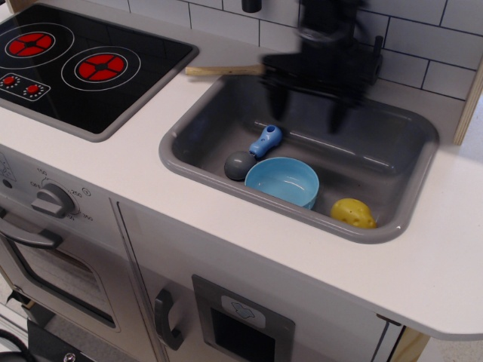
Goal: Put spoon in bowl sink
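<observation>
The spoon [255, 151] lies on the floor of the grey sink [392, 162], its light-blue handle pointing up-right and its dark-grey scoop head touching the left rim of the light-blue bowl [282, 181]. The bowl sits empty in the sink's front middle. My gripper [306, 113] is blurred with motion, hanging over the sink's back middle, above and behind the spoon. Its two fingers are spread wide apart and hold nothing.
A small yellow lumpy object [352, 213] lies in the sink's front right corner. A long wooden spatula [223, 71] rests on the counter behind the sink. A black stove top [83, 64] with red burners is at the left. White tiled wall stands behind.
</observation>
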`<state>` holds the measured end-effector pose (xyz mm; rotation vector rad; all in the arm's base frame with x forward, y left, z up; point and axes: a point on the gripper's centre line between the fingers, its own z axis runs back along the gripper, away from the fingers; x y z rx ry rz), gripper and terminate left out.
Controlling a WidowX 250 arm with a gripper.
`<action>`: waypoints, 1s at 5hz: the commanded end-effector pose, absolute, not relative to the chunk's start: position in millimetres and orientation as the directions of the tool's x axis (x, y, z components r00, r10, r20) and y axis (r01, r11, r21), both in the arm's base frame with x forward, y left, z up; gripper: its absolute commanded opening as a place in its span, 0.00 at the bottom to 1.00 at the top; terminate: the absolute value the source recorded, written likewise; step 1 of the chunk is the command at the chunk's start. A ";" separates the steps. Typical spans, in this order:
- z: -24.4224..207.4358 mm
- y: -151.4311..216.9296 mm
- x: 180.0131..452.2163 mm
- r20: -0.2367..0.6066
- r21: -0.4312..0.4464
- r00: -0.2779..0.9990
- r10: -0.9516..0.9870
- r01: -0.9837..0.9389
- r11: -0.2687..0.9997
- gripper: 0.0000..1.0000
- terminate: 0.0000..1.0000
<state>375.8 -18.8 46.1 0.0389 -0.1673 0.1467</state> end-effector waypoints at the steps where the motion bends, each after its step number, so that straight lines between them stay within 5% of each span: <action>1: 58.7 9.8 390.2 0.200 -0.014 0.978 0.061 -0.059 0.998 1.00 0.00; 3: 30.6 22.0 395.7 0.153 -0.023 0.988 -0.026 0.030 0.999 1.00 0.00; 5: 5.8 26.2 398.7 0.183 0.059 0.981 -0.059 0.049 0.997 1.00 0.00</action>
